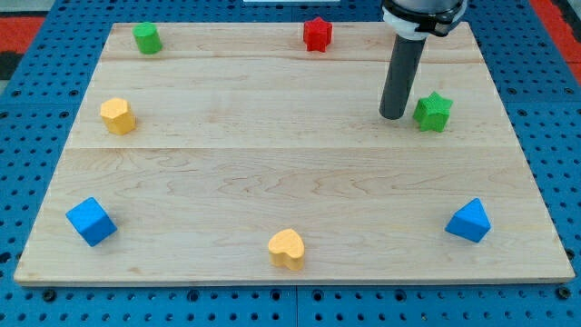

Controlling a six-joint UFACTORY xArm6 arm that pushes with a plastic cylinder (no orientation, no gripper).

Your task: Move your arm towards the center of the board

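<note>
My tip [393, 116] rests on the wooden bench [272, 173] just left of the green star block [433, 111], in the view's upper right (no jaws on this tool, only a rod). No writing or labels are readable.

My tip [393, 116] on board [272, 154] — just left of green star block [433, 111] (upper right).

A: What does the arm look like?
B: A straight, smooth, dark grey rod [400, 77], round in section, ending flat at my tip [393, 117].
A: And above it?
B: A white collar, then a wider black housing, cut off by the view's top.
</note>
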